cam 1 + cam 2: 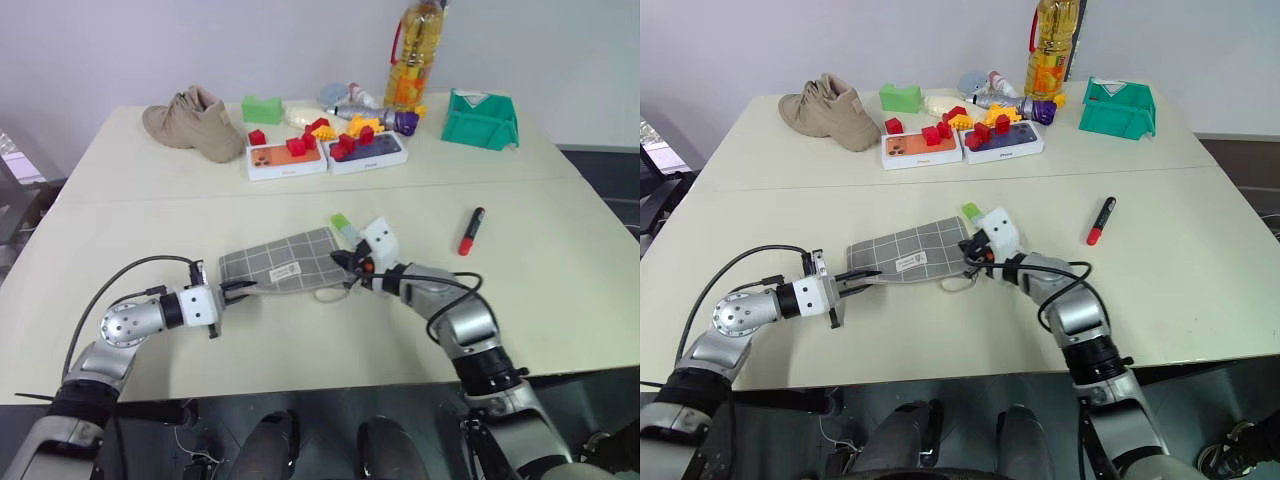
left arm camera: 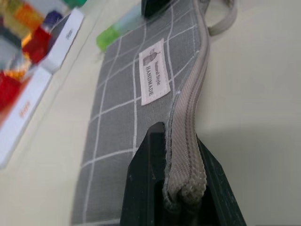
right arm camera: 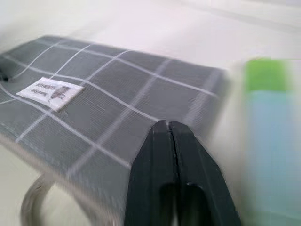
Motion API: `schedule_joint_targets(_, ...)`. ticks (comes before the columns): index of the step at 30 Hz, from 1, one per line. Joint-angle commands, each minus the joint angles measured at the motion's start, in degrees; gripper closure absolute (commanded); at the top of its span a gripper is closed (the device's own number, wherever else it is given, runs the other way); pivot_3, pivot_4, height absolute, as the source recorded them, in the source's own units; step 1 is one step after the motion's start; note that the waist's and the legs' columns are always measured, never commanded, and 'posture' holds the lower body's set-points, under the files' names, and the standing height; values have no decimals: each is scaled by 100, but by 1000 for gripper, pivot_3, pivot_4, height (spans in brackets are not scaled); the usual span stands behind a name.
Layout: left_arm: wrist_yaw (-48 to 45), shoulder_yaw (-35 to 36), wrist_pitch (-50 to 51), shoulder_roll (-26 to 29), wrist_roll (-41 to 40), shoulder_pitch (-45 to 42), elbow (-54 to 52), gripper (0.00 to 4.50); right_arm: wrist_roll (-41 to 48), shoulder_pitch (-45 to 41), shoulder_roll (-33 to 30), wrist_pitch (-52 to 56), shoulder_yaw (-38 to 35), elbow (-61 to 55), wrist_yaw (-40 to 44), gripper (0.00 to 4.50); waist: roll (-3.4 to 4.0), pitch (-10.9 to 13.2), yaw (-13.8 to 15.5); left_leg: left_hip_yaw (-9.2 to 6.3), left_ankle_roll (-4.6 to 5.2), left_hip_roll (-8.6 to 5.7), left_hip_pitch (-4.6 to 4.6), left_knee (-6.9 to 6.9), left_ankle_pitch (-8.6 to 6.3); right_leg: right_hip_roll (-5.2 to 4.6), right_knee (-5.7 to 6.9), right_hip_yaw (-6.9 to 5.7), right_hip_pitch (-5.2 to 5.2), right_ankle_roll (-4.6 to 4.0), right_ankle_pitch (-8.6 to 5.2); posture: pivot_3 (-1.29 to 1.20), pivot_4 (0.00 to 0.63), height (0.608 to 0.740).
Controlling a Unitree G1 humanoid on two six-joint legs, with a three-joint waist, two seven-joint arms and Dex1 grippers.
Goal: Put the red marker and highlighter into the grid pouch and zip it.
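Pale table fills the room's middle, clutter lined along its far edge. From the head views, the grid pouch lies flat between both arms, the highlighter just beside its far corner, the red marker well apart to the right. The left wrist view shows the left gripper with jaws clenched on the pouch's zipper end. The right wrist view shows the right gripper, jaws together, empty, over the cloth. That pouch looks soft and floppy; pinching the seam should steady it.
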Motion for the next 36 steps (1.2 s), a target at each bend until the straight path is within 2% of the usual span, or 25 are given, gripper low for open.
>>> schedule_joint_targets(1, 574, 485, 1058, -230, -552, 193, -953, 4500, 318, -269, -378, -1, -433, -492, 374, 2713, -1, 1, -1, -1, 0, 0, 0, 0, 0, 0, 1, 0, 1, 0, 0, 0, 150, 739)
schedule_joint_targets(6, 1093, 843, 1898, -603, -855, 565, -1808, 4500, 558, -276, -665, 74, -663, -711, 604, 142, -1, 1, -29, 0, 0, 8, 2, -4, 0, 7, 1, 2, -2, 0, 0, 0, 150, 739)
schedule_joint_targets(10, 1489, 1015, 2417, -858, -951, 897, -2567, 4500, 532, -270, -581, 121, -724, -573, 410, 55, -1, 1, -4, 0, 0, 6, 1, -4, 0, 6, 0, 6, -2, 0, 0, 0, 150, 739)
schedule_joint_targets(14, 1559, 921, 2622, -963, -839, 983, -2837, 4500, 446, -331, -370, 43, -637, -385, 169, 55, -2, 1, 26, -1, -2, 5, 2, 0, 1, 6, 0, 6, 1, -1, 0, 0, 150, 739)
schedule_joint_targets(28, 1474, 653, 2732, -1135, -639, 920, -2935, 4500, 432, -705, 134, 53, -552, -71, -108, 55, -1, 1, 19, 0, -3, 4, 1, -1, 2, 5, 0, 7, 0, -1, 0, 0, 150, 739)
schedule_joint_targets(30, 1455, 633, 2725, -1160, -595, 921, -2933, 4500, 439, -720, 168, 86, -558, -46, -142, 586, -1, 1, 21, 0, -4, 3, 1, 0, 2, 5, 0, 7, 0, -1, 0, 0, 150, 739)
schedule_joint_targets(32, 1449, 626, 2723, -1178, -566, 924, -2933, 4500, 497, -718, 190, 121, -564, -58, -124, 1312, -1, 1, 14, 0, -4, 3, 1, 0, 2, 5, 0, 7, -1, -1, 0, 0, 150, 739)
schedule_joint_targets(36, 1459, 625, 2728, -1201, -528, 922, -2948, 4500, 577, -672, 179, 192, -558, -181, -78, 3484, -1, 1, 14, 0, -4, 4, 1, -1, 2, 5, 0, 7, -1, -2, 0, 0, 150, 739)
